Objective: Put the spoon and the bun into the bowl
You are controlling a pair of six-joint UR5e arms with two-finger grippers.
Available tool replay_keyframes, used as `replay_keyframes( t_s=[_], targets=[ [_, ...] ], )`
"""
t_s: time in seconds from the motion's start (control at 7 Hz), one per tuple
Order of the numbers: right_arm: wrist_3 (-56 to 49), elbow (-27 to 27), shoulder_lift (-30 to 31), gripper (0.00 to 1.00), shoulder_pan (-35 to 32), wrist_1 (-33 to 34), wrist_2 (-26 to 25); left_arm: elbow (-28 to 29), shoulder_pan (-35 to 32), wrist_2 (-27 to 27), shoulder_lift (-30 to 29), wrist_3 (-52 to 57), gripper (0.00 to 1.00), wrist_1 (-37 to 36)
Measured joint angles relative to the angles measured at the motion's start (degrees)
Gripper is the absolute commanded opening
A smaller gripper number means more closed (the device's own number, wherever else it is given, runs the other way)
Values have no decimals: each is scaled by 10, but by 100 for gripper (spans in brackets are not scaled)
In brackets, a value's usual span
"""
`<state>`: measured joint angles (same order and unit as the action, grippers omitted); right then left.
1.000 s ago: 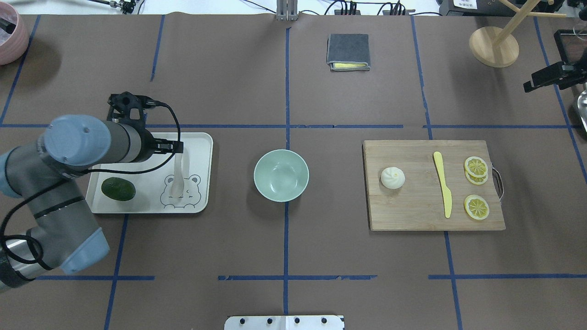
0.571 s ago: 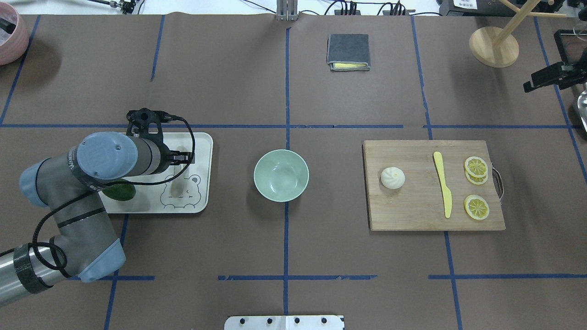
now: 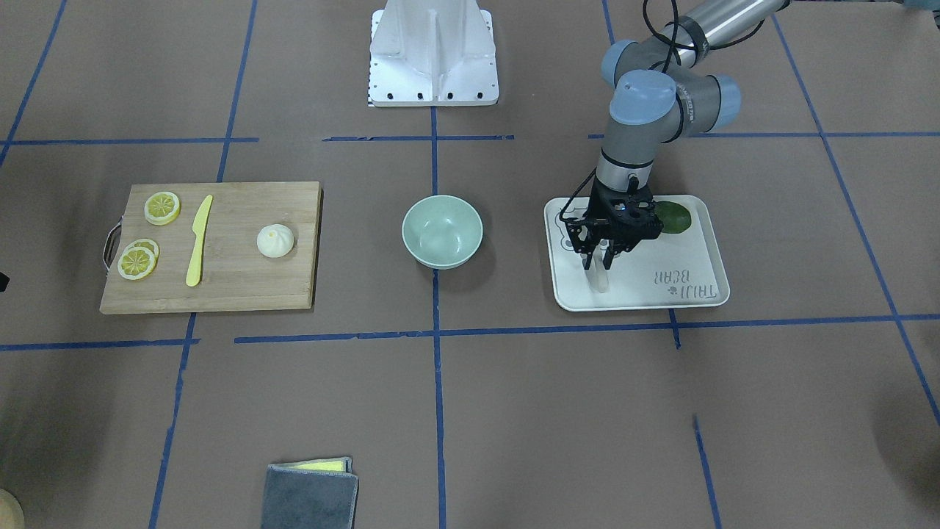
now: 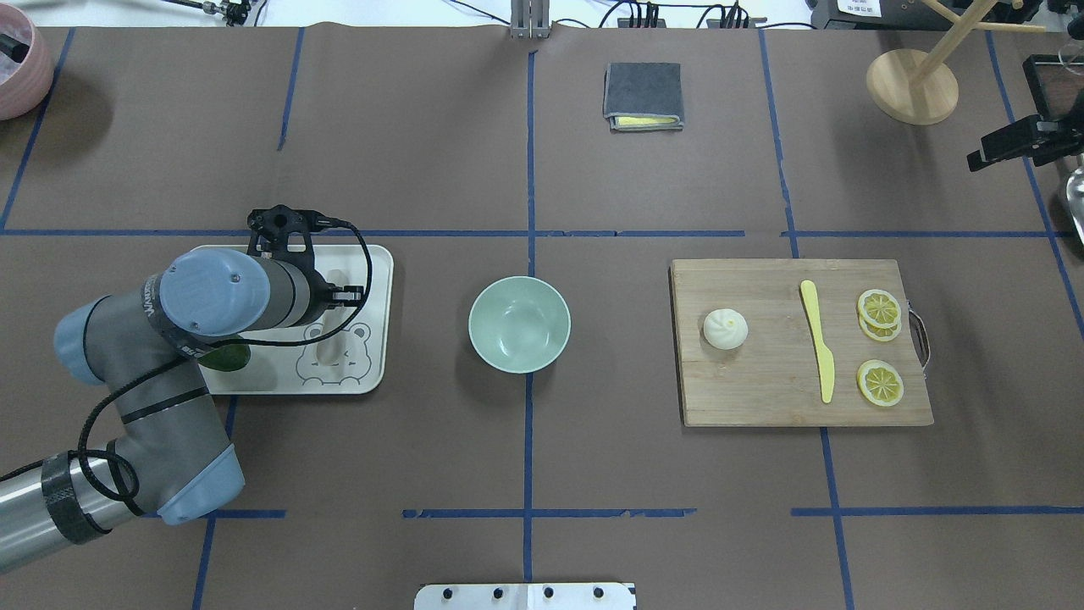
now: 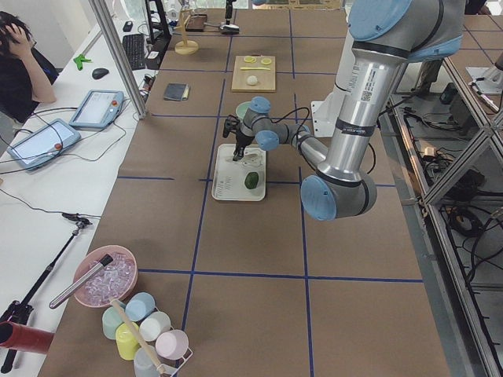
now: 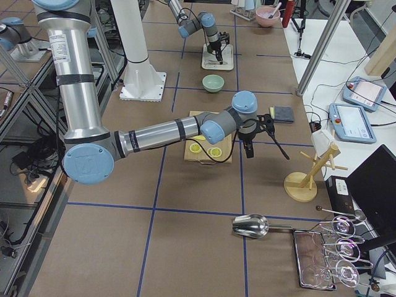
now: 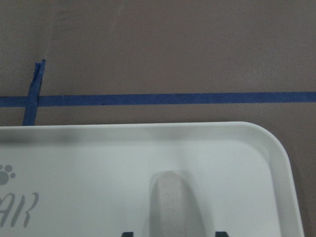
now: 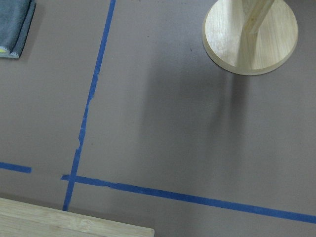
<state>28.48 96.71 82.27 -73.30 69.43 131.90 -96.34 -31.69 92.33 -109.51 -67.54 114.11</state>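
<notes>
Findings, sides as in the overhead view.

The brown table [image 4: 423, 169] carries blue tape lines. On its right lies the wooden cutting board [image 4: 762, 390]. On its left lies the white tray [image 3: 683, 250]. Between them, apart from both, the mint bowl [image 4: 519, 326] stands upright and holds nothing.

The left gripper [image 3: 604, 258] points down over the tray, its jaws partly open and closing on the spoon handle. The wrist view shows a gap on either side. The right gripper [image 6: 249, 147] hangs above the table beyond the board's right side. Its jaws are wide open.

The bun [image 4: 726, 329] sits on the left part of the board, well apart from the bowl. The spoon [image 7: 170, 197] lies flat on the tray, its handle towards the far rim.
</notes>
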Motion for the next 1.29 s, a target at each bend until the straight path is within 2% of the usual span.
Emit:
replay_keyframes(
  t_s=[0.57, 0.71, 1.0, 1.29],
  targets=[
    [0, 0, -1, 100, 0, 0, -2, -21, 0, 2, -14, 3, 0, -19],
    [0, 0, -1, 100, 0, 0, -2, -29, -1, 3, -41, -11, 0, -50],
    [0, 0, 0, 100, 0, 0, -2, -23, 0, 3, -122, -135, 0, -99],
    [1, 1, 0, 100, 0, 0, -2, 24, 7, 0, -209, -249, 0, -141]
  ],
)
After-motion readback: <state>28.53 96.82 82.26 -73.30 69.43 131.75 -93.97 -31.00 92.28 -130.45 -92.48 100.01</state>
